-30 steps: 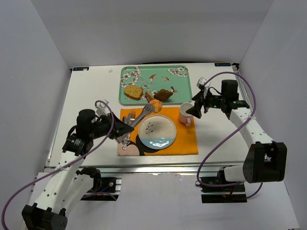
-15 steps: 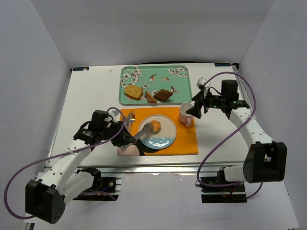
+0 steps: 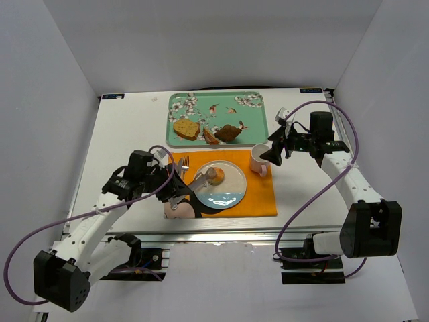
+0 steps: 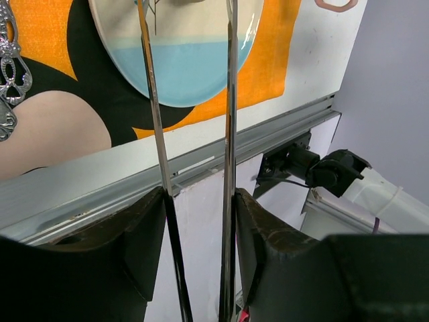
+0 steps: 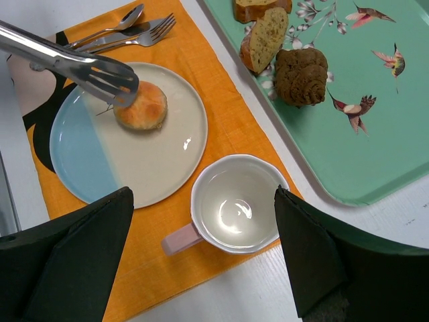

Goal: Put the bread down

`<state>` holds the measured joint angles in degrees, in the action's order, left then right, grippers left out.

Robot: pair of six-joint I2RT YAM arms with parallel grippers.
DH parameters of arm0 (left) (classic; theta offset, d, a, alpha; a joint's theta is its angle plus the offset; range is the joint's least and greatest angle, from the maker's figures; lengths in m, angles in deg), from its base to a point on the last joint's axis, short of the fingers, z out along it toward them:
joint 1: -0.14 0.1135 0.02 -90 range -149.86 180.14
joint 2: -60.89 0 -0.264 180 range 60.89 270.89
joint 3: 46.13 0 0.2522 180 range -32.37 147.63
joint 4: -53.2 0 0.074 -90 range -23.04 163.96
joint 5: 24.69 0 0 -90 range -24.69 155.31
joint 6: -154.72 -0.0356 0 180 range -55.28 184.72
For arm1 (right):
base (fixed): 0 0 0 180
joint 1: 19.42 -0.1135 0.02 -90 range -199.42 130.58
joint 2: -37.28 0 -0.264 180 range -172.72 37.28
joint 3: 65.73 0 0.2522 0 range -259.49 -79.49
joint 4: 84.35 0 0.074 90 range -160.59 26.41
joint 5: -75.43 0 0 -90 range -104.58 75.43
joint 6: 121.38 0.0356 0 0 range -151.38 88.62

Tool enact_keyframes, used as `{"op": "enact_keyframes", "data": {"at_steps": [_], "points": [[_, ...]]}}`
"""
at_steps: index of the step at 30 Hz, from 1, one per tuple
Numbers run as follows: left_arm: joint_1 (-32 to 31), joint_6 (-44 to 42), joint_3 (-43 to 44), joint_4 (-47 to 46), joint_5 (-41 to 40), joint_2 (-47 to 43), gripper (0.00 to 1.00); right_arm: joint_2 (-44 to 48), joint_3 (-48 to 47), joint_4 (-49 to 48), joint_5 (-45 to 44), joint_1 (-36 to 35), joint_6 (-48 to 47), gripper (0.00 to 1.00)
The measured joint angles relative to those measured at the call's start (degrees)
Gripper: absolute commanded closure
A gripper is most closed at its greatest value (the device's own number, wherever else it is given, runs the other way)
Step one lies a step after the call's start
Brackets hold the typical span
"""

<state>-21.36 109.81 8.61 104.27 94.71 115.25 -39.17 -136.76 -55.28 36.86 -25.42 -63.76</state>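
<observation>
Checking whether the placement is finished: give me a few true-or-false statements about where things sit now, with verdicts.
1. The bread lies on the plate. True.
2. The cup is full of coffee. False: it is empty.
3. The left gripper is opening around the tongs. True.
4. The right gripper grips the cup. False: it is open and not touching it.
5. The tongs are well clear of the bread. False: their tips meet its edge.

Tongs are shiny polished metal, plate and cup look glossy glazed ceramic, placemat is woven cloth I think, bread has a matt, slightly rough crust.
</observation>
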Motion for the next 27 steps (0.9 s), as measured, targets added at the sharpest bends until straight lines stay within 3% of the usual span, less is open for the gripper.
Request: {"op": "enact_keyframes", "data": {"at_steps": [8, 14, 18, 22, 27], "points": [[0.0, -0.19, 4.27, 3.6, -3.32, -0.74, 0.5, 0.0, 0.0, 0.0, 0.03, 0.0, -0.05, 0.11], [0.64, -2.39, 13.48, 7.15, -9.54, -0.63, 0.79, 0.0, 0.03, 0.07, 0.23, 0.0, -1.22, 0.11], [4.64, -7.76, 17.62, 6.23, -16.74, 1.03, 0.9, 0.0, 0.2, 0.45, 1.06, -0.02, -3.05, 0.12], [10.72, -19.38, 13.68, -2.52, -26.65, 4.7, 0.95, 0.0, 0.48, 1.56, 1.69, -0.54, -6.02, 0.12], [16.81, -34.65, -0.89, -20.14, -33.59, 10.85, 0.89, 0.02, 0.48, 2.43, 1.86, -1.76, -9.71, 0.11]]}}
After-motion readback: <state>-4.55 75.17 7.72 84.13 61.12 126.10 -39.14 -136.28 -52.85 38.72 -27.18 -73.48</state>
